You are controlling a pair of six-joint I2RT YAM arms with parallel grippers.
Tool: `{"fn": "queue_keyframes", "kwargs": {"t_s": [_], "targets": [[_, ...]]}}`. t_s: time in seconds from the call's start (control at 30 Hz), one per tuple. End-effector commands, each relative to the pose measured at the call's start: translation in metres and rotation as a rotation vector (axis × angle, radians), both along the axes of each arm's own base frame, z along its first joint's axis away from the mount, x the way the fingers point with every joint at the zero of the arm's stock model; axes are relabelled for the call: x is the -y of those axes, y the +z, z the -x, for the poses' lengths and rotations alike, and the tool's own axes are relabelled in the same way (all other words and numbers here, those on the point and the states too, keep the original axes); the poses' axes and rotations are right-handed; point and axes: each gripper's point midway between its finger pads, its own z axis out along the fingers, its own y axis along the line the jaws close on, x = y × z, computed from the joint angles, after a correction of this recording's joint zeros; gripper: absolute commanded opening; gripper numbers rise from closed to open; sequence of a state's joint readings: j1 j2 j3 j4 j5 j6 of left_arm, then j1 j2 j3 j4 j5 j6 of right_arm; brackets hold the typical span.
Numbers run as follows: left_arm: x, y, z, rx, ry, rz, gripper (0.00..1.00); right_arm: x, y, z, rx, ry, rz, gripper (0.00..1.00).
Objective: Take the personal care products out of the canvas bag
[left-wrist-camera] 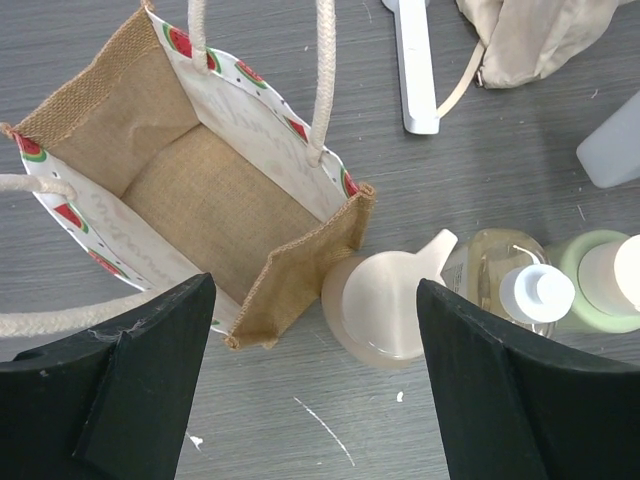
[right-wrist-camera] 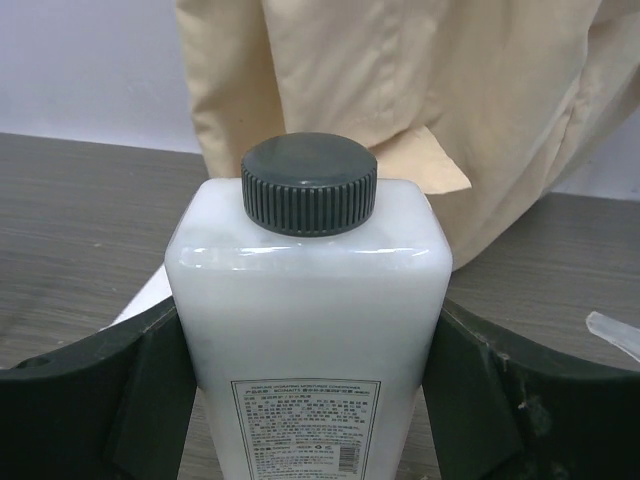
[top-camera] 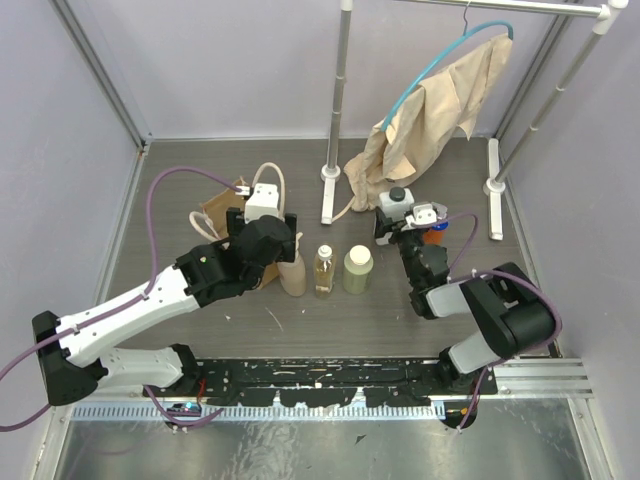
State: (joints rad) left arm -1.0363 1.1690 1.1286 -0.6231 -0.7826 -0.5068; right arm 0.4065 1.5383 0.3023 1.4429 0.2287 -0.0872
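Overhead, left gripper [left-wrist-camera: 315, 295] gaping empty over canvas bag [left-wrist-camera: 215, 195], right gripper [right-wrist-camera: 310, 345] clasping white bottle [right-wrist-camera: 308, 285] (upright).

grey table [top-camera: 180, 170], canvas bag [top-camera: 216, 211], three bottles [top-camera: 324, 272]

White flat-sided bottle [right-wrist-camera: 310, 330] w/ dark ribbed cap [right-wrist-camera: 309, 183], upright, centre frame, between the two dark fingers [right-wrist-camera: 120, 400], which touch its left & right sides. Small-print label [right-wrist-camera: 305, 425] low on front, unreadable. Beige cloth [right-wrist-camera: 450, 90] hangs just behind. Grey wood-grain desk [right-wrist-camera: 80, 210] either side, pale wall [right-wrist-camera: 90, 70] far left.
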Motion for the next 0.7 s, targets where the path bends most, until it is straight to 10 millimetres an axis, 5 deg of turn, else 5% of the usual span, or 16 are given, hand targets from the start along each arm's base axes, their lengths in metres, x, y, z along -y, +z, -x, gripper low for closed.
{"fn": "queue_keyframes", "kwargs": {"t_s": [0.0, 0.27, 0.67], "targets": [[0.006, 0.008, -0.003, 0.027, 0.009, 0.060, 0.88, -0.004, 0.100, 0.034, 0.337, 0.092, -0.132, 0.01], [0.014, 0.005, -0.003, 0.012, -0.007, 0.078, 0.88, -0.006, 0.082, 0.038, 0.282, 0.113, -0.117, 0.01], [0.012, 0.005, -0.002, 0.012, -0.003, 0.084, 0.88, -0.013, 0.029, 0.026, 0.147, 0.123, -0.091, 0.01]]}}
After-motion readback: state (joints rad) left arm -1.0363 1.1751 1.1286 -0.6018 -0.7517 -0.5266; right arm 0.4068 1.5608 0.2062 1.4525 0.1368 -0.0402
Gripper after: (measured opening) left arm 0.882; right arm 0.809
